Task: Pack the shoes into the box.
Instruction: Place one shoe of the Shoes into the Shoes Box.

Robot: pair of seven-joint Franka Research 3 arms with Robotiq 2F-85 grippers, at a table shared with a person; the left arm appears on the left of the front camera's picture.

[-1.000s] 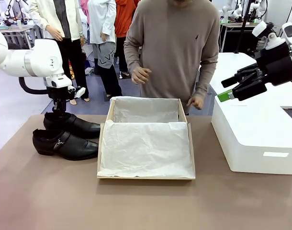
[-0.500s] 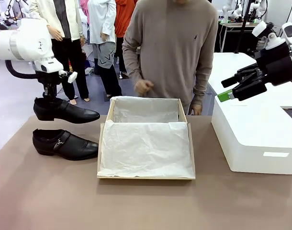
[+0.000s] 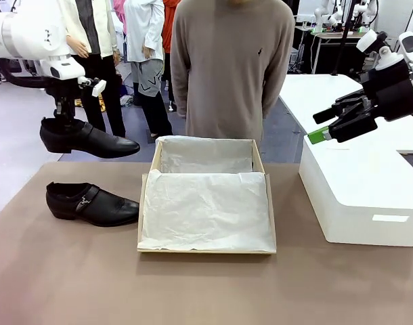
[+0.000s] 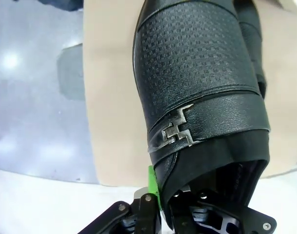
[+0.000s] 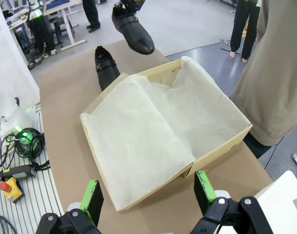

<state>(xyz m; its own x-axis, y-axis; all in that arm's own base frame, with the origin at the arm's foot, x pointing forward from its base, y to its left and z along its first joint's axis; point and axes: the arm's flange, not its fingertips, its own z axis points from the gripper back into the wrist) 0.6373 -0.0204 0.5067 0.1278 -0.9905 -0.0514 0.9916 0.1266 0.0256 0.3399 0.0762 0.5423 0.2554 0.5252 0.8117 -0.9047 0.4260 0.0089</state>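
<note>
Above the table (image 3: 71, 284), left hand (image 3: 61, 116) clamped on glossy embossed shoe (image 3: 91, 141), right hand (image 3: 317, 126) spread, tissue-lined cardboard box (image 3: 206, 251).

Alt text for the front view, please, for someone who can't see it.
The left gripper holds one black shoe in the air; its mate lies on the table beside an open, tissue-lined box. The right gripper hangs open.

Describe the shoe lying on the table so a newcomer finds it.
Find the tan box on the table. Left of it lies a black shoe, toe toward the box. Its twin hangs above in the left pincer; this one rests flat.
</note>
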